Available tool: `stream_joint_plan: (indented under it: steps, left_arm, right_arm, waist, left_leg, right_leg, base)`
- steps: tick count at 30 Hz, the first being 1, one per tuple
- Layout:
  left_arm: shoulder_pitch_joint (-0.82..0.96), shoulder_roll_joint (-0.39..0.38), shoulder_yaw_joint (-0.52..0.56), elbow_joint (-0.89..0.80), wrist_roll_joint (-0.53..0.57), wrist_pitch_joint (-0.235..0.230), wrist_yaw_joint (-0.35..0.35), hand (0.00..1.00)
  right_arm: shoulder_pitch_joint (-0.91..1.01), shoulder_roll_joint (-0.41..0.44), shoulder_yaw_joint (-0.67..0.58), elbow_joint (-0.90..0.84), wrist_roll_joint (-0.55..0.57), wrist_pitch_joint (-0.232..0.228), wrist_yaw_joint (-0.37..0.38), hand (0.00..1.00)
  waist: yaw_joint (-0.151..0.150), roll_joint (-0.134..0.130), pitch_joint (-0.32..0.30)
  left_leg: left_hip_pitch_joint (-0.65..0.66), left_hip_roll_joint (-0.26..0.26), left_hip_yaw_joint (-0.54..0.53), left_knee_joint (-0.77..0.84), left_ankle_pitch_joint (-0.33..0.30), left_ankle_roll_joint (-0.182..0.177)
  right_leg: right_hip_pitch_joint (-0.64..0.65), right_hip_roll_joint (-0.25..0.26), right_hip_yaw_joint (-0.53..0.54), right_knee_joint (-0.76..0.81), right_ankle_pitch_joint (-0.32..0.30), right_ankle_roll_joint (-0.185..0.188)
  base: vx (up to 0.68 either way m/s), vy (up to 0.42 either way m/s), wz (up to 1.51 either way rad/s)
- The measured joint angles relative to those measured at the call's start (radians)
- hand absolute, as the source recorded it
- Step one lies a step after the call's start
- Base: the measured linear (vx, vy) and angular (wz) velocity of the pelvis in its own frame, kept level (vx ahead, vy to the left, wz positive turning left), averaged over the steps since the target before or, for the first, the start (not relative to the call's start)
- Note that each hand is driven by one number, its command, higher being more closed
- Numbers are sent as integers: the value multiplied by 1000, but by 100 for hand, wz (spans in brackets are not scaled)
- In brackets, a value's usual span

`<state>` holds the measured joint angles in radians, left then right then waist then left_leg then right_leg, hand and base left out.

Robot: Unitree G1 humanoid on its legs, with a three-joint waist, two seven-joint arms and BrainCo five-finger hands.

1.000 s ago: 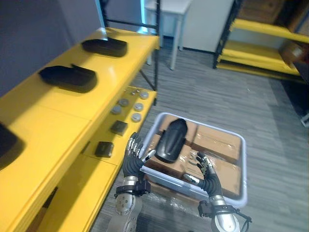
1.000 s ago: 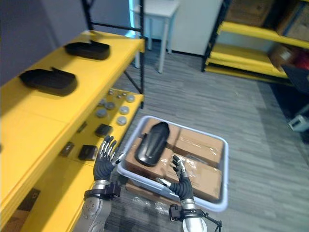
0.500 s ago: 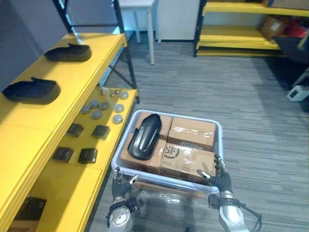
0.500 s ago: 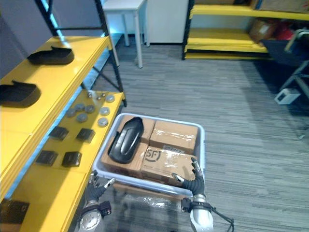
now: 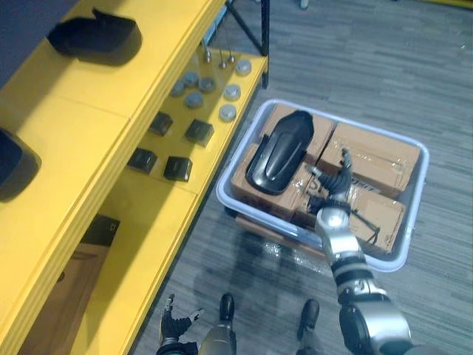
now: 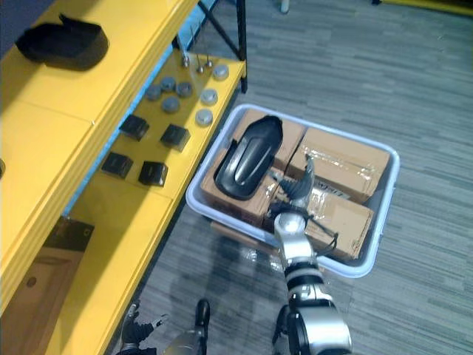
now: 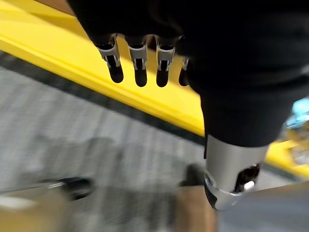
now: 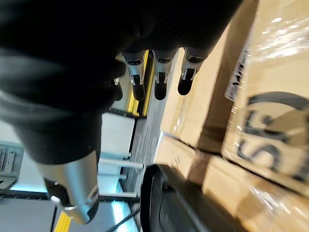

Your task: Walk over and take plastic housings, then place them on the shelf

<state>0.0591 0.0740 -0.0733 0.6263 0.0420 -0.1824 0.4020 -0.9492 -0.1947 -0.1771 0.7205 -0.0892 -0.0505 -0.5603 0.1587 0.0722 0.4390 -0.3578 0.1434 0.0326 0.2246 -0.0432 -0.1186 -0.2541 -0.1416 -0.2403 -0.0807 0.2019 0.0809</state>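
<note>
On boxes [image 5: 373, 151], plastic housing [image 5: 279, 151] just beside right hand [image 5: 336, 179].

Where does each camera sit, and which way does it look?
Left eye view: head, looking down at shelf, crate, black housing; right hand above boxes, left hand low.
Right eye view: head too, shares that scene.
Left wrist view: left wrist, past own fingers toward shelf edge, floor.
Right wrist view: right wrist, past own fingers toward boxes, black housing.
</note>
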Motion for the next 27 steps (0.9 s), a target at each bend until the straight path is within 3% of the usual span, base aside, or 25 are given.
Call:
stream_joint_plan:
  steps: [6,10,18,19,27]
  left_arm:
    - [-80,14,-33,84,-30,-19,-17,0]
    - [-138,20,-34,120,-67,-29,-17,0]
    - [-208,36,-73,140,-101,-39,-41,0]
    - [-213,39,-73,143,-109,-40,-43,0]
    - [-225,43,-80,146,-139,-34,-63,0]
  right_arm:
    - [-153,-84,8,220,1,11,-7,0]
    - [-248,-136,85,379,3,24,24,0]
    - [-357,-235,181,523,5,40,82,0]
    - [-363,-246,181,523,5,41,86,100]
    - [-422,-326,196,604,6,96,110,100]
  waist:
    - [19,-3,10]
    - [40,-14,29]
    - [84,-13,44]
    - [88,-13,44]
    - [101,-12,45]
  left_leg:
    - [-79,1,-30,29,0,0]
    - [-141,4,-62,61,-5,3]
    - [-248,-3,-123,117,-16,1]
    - [-260,-5,-130,122,-16,1]
    - [-283,-6,-150,127,-14,1]
  right_leg:
    - [-50,4,-22,1,4,1]
    - [-85,11,-27,2,7,4]
    - [-132,15,-53,3,14,15]
    - [-139,15,-58,3,14,16]
    - [-147,18,-77,2,11,20]
  base:
    - [19,17,11]
    - [46,22,9]
    - [15,34,16]
    - [-1,21,10]
    - [2,5,5]
